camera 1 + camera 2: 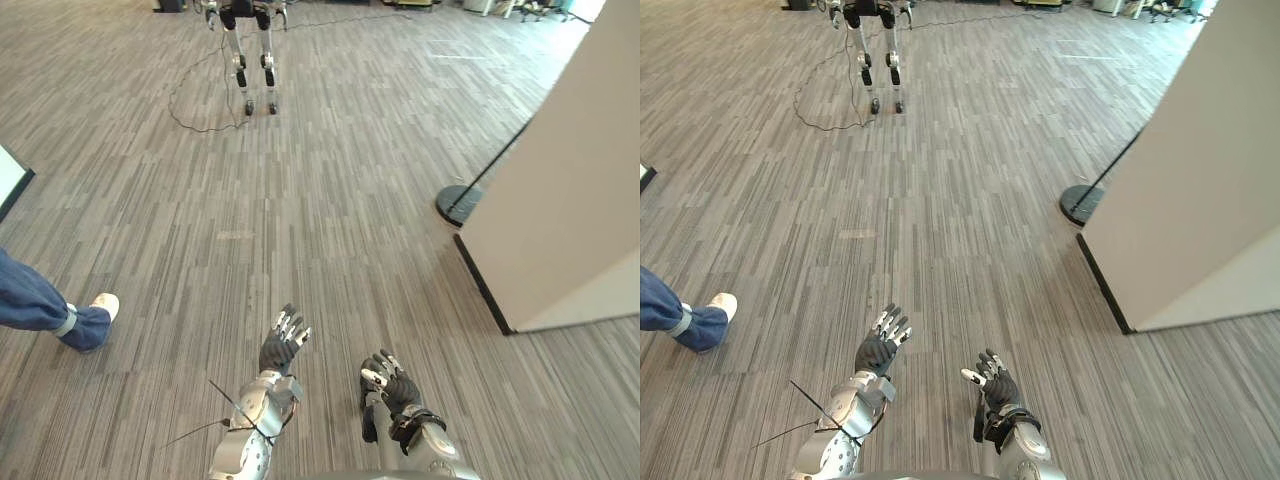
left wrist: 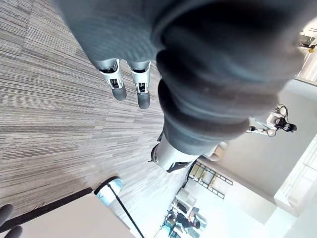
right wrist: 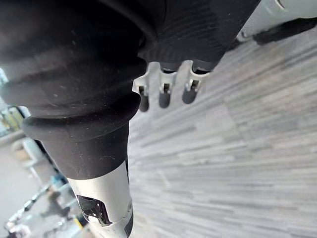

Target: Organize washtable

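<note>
Head views: left hand (image 1: 282,345) was open, fingers straight and spread above the grey carpeted floor (image 1: 300,200). Right hand (image 1: 390,385) was just beside it, also open, fingers relaxed. A person's leg (image 1: 40,308) stood at the left edge. A white partition (image 1: 570,200) stood at the right, with a round stand base (image 1: 458,205) near it.
Left wrist view: fingers (image 2: 141,91) were extended over the floor.
Right wrist view: fingers (image 3: 166,94) were likewise extended.

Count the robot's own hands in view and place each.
2. The left hand is low in the eye views over the floor, fingers straight. The right hand is just right of it, fingers relaxed. Both are empty.
</note>
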